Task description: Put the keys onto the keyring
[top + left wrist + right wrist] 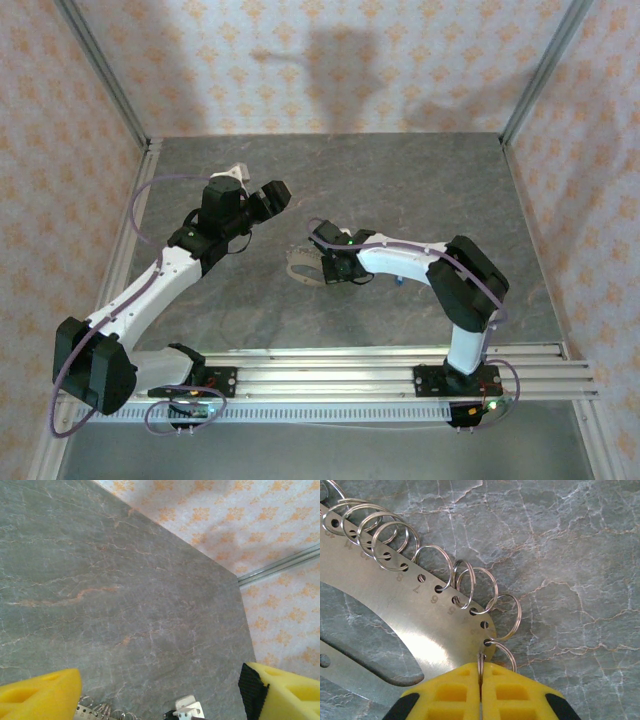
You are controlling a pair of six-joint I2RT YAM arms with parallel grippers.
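Now right tool [481,695] clenched on a small ring [504,646] at the keyring [395,615] tip; left tool [160,695] wide open, apart.

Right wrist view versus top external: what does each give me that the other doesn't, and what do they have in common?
Right wrist: close detail. Small split rings are threaded through numbered holes along the keyring's flat metal edge, and the right tool is shut on the end split ring.
Top external: the layout. Both arms are in frame, with the left tool open, apart from the keyring on its left side.
Shared: the keyring lying on the grey table, with the right tool at its edge.
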